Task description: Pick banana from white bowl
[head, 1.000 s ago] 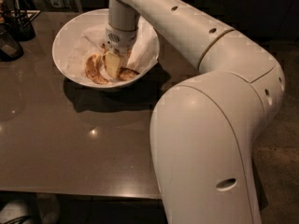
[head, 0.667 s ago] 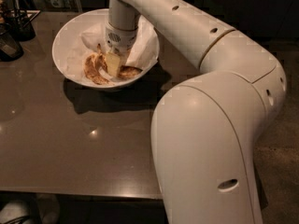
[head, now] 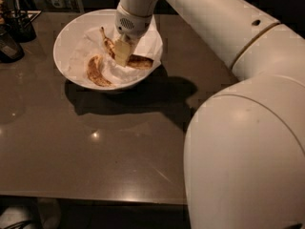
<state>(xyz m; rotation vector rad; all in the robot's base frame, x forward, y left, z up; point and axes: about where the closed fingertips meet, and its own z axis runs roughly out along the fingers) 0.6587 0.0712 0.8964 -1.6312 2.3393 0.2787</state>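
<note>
End effector [head: 122, 52] sits inside the white bowl [head: 61, 41], closed to fruit width on the middle of the banana [head: 139, 62]. Pale tip covers the banana's centre; spotted body shows to the right of it, thin dark stem end runs up and left. Nearest the camera: arm [head: 248, 151], big white shell filling the lower right, then reaching up and left over the bowl. Counter [head: 95, 147] is dark brown and glossy, with small light glints and the bowl's shadow. Bowl stands on the far-left part of the counter, lined with crumpled white paper [head: 147, 39]. Shorter banana [head: 96, 73], curled and brown-blotched, lies on the paper in the bowl's near-left part, apart from the held one. Versus 0.7 s ago: end effector is higher and farther back in the bowl, the banana has come with it and split from the shorter banana, which stays low. Farthest: dark holder [head: 21, 25] at the left edge, beside the bowl, not touching.
</note>
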